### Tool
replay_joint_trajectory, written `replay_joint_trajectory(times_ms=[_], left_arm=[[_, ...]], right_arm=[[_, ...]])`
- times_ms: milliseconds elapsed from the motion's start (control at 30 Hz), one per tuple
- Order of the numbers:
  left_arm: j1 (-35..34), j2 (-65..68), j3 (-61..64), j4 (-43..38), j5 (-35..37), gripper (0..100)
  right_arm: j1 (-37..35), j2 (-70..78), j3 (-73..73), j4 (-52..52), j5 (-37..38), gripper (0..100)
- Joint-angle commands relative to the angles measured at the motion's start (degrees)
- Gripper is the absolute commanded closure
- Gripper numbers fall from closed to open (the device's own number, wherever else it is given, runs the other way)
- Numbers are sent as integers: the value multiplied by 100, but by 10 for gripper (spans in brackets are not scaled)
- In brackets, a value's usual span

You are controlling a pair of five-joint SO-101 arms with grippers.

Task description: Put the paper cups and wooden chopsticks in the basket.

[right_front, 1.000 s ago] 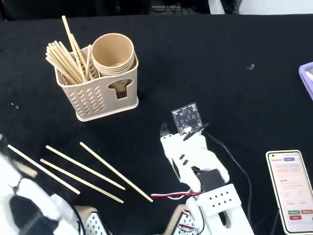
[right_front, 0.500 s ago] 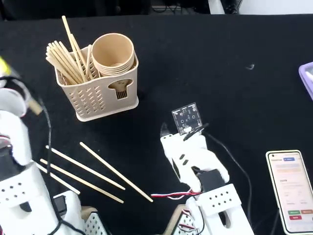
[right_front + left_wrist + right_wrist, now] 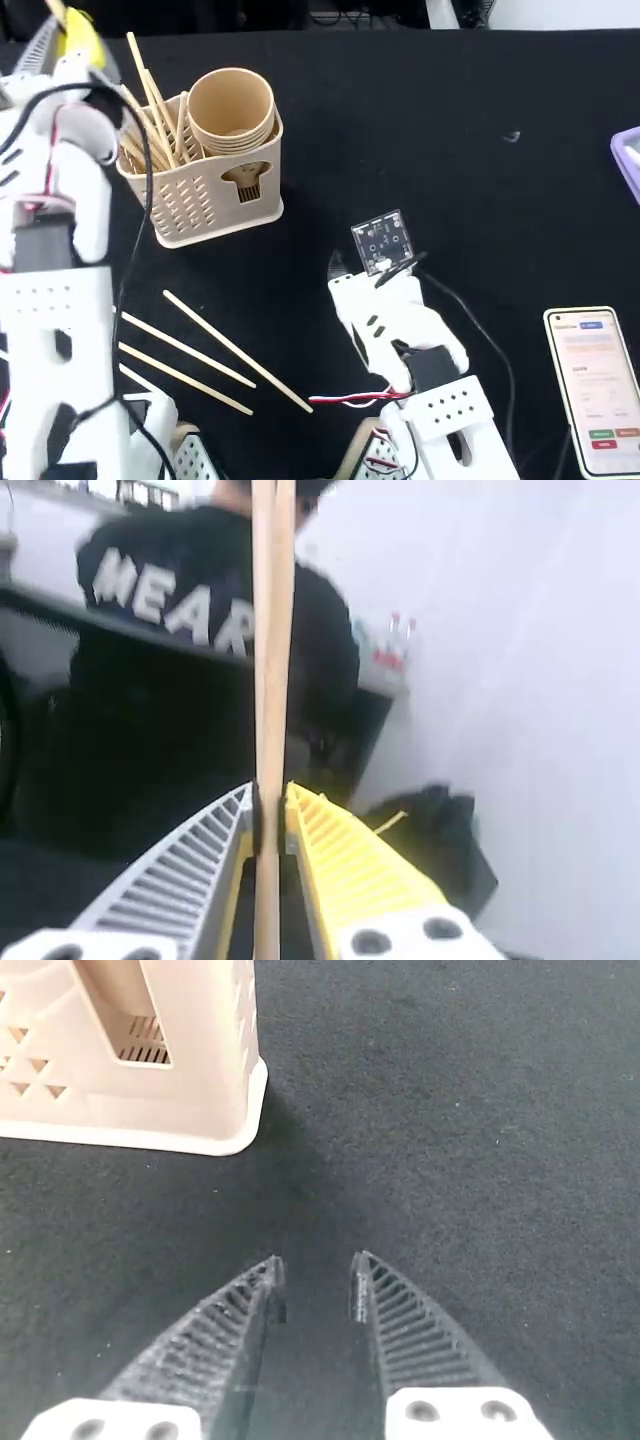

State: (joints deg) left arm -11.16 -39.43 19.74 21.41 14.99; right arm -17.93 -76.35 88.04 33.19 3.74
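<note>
The black tabletop (image 3: pixel 480 90) was overlapped along its left edge by the left arm (image 3: pixel 50 250), which was raised and stretched away from its base. By this the left tool (image 3: pixel 58 22) was held up near the left side of the basket (image 3: pixel 205 195). The right arm (image 3: pixel 400 330) was kept folded low near the front middle of the tabletop. The right tool (image 3: pixel 315 1265) was pointed down at bare tabletop a little short of the basket, with its jaws parted slightly and nothing held between them. The basket was stood upright at the rear left. A stack of paper cups (image 3: pixel 232 105) was lodged in its right compartment, and a bundle of chopsticks (image 3: pixel 135 125) was leaned in its left. Several loose chopsticks (image 3: pixel 205 350) were laid slantwise on the tabletop in front of the basket, partly hidden by the left arm. Two chopsticks were pinched in the left tool, whose jaws were closed against them, and they were passed lengthwise between the jaws.
</note>
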Motion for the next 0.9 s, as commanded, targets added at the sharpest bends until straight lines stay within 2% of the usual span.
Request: replay_joint_trajectory(times_ms=[0,333,467,733,800,867], left_arm=[[145,369,-365,-176,35,970],[101,1081,-295,-123,35,966],[101,1002,22,-123,70,877],[-145,-88,699,-114,44,854],[-444,-598,892,167,44,860],[-796,-1125,1033,870,53,859]], right_arm=[[79,-110,-40,-149,62,881],[79,-110,-31,-149,62,881],[79,-110,-31,-149,62,881],[79,-110,-31,-149,62,881],[79,-110,-31,-149,62,881],[79,-110,-31,-149,62,881]])
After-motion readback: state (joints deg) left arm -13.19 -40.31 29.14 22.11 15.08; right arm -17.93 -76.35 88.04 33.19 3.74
